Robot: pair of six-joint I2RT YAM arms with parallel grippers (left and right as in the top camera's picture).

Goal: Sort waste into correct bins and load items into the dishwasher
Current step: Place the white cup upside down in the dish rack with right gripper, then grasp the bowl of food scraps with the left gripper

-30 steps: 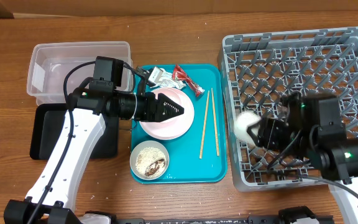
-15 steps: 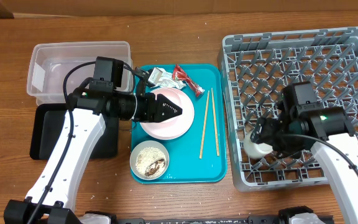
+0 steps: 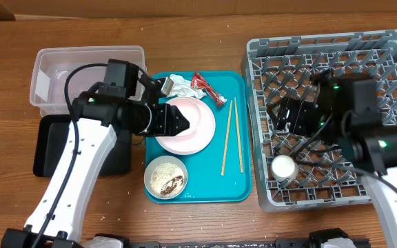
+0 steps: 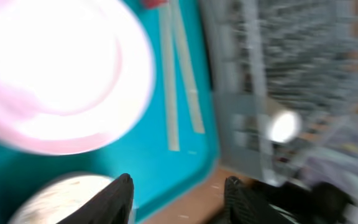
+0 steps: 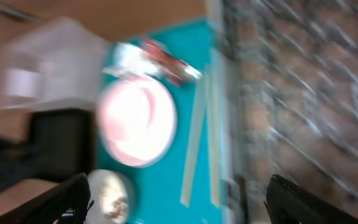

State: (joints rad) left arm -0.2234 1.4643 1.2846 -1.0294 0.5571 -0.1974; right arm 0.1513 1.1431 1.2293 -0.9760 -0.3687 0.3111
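Note:
A white cup (image 3: 283, 167) sits in the grey dish rack (image 3: 391, 48) near its front left. My right gripper (image 3: 279, 114) is open and empty above the rack's left part. My left gripper (image 3: 182, 122) is open over the pink plate (image 3: 197, 132) on the teal tray. A whitish bowl with food scraps (image 3: 165, 177) stands in front of the plate. Two chopsticks (image 3: 231, 136) lie right of the plate. A white napkin (image 3: 176, 84) and a red wrapper (image 3: 207, 87) lie at the tray's back. The clear tub (image 3: 50, 83) and black tray (image 3: 47, 148) are at the left.
The teal serving tray (image 3: 233, 186) lies between the bins and the rack. The wrist views are blurred; the left wrist view shows the plate (image 4: 55, 74), chopsticks (image 4: 178, 81) and cup (image 4: 283, 126). The wooden table (image 3: 198, 41) stretches behind.
My right gripper let go of the white cup in the rack, opened and rose back toward the rack's middle. My left gripper drew back a little over the plate.

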